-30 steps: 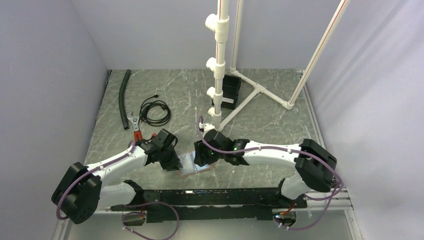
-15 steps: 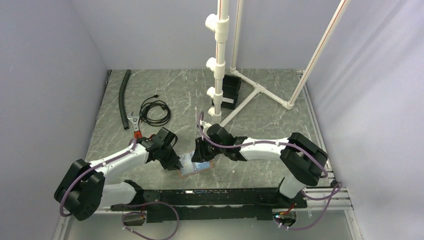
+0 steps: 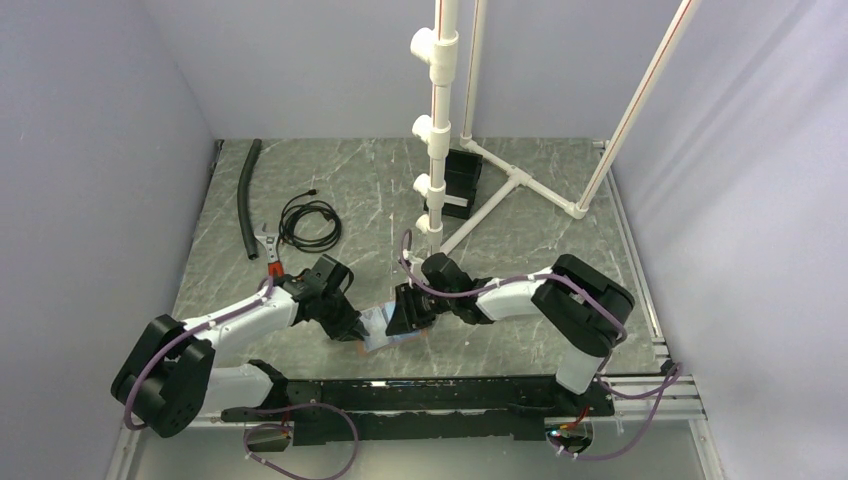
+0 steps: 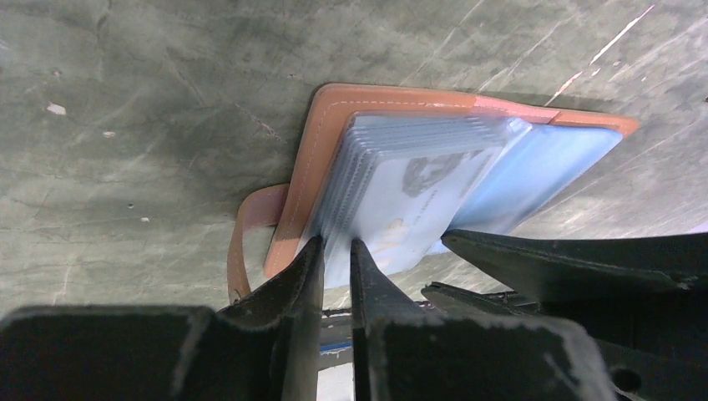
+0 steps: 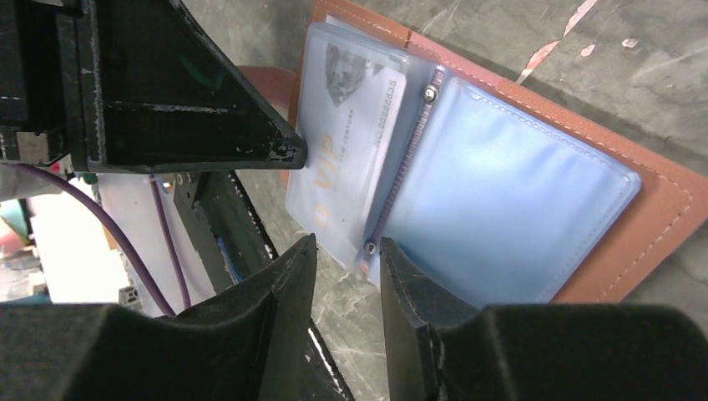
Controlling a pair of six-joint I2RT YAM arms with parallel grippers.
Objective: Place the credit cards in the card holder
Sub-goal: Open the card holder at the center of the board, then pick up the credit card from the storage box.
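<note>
The tan-brown card holder (image 3: 384, 328) lies open on the table between both grippers, its snap tab (image 4: 250, 230) hanging off its edge. A pale card with a portrait and "VIP" lettering (image 5: 355, 142) sits in the top glossy sleeve of one half. The other half shows a light blue panel (image 5: 501, 200); I cannot tell whether it is a card or a sleeve. My left gripper (image 4: 336, 249) is shut on the edge of the sleeve stack. My right gripper (image 5: 344, 251) is slightly open over the sleeves' spine and near edge, holding nothing.
A black hose (image 3: 246, 195), a coiled cable (image 3: 310, 222) and a red-handled adjustable wrench lie at the back left. A white pipe frame (image 3: 437, 120) and a black box (image 3: 462, 180) stand behind. A black rail (image 3: 420, 395) runs along the near edge.
The right arm's elbow and shoulder have swung left and its gripper has dropped slightly toward the near edge. The left gripper and the card holder have hardly moved.
</note>
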